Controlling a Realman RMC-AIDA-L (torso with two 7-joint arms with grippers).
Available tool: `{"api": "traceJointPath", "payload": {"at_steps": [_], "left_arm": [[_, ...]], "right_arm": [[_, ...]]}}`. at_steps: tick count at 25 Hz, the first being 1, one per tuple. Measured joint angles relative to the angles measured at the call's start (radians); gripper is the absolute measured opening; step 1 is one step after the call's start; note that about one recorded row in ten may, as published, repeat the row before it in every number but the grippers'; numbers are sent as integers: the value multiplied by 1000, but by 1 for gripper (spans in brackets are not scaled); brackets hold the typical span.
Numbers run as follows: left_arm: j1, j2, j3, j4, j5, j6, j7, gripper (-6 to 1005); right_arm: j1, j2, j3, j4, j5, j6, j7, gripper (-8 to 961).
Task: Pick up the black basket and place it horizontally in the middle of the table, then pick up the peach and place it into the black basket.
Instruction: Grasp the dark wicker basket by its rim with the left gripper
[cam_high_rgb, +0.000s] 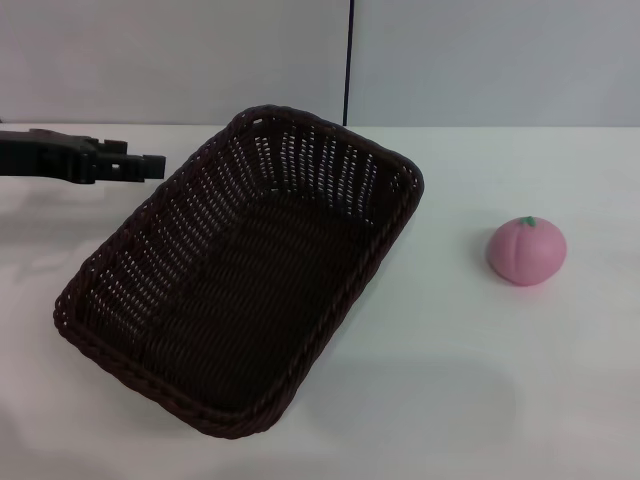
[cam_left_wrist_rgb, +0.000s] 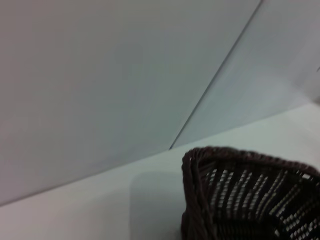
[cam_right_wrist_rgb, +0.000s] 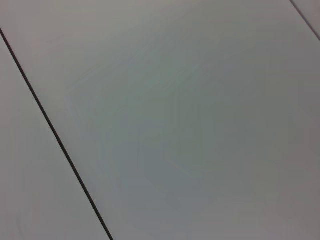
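The black basket (cam_high_rgb: 240, 270) lies empty on the white table (cam_high_rgb: 480, 380), set diagonally with one short end toward the back wall and the other toward the front left. The left wrist view shows one braided corner of the basket (cam_left_wrist_rgb: 240, 195). The pink peach (cam_high_rgb: 527, 250) sits on the table to the basket's right, well apart from it. My left gripper (cam_high_rgb: 148, 163) reaches in from the left edge, hovering just outside the basket's far left rim and holding nothing. The right gripper is out of view.
A grey panelled wall with a dark vertical seam (cam_high_rgb: 349, 60) runs behind the table. The right wrist view shows only that wall (cam_right_wrist_rgb: 160, 120). Bare tabletop lies in front of the basket and around the peach.
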Motion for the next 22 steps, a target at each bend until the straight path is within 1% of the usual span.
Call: {"api": "traceJointPath", "payload": {"at_steps": [5, 8, 12, 14, 16, 17, 22], "left_arm": [[-25, -28, 2, 52, 100, 5, -74, 760], [-40, -37, 4, 62, 132, 19, -101, 757], [-44, -39, 4, 63, 141, 23, -106, 754], [-55, -57, 4, 65, 195, 28, -115, 753], [-55, -57, 4, 65, 195, 28, -115, 751], [-56, -68, 5, 66, 220, 29, -115, 751], [-58, -74, 5, 66, 240, 25, -116, 747]], "right_arm": [[-3, 0, 0, 1, 3, 2, 0, 695], [-3, 0, 0, 1, 3, 2, 0, 696], [-2, 0, 5, 1, 4, 6, 0, 696], [1, -1, 10, 1, 4, 11, 0, 695], [3, -1, 13, 1, 4, 17, 0, 695], [3, -1, 13, 0, 4, 18, -1, 695], [7, -1, 15, -4, 4, 32, -2, 695]]}}
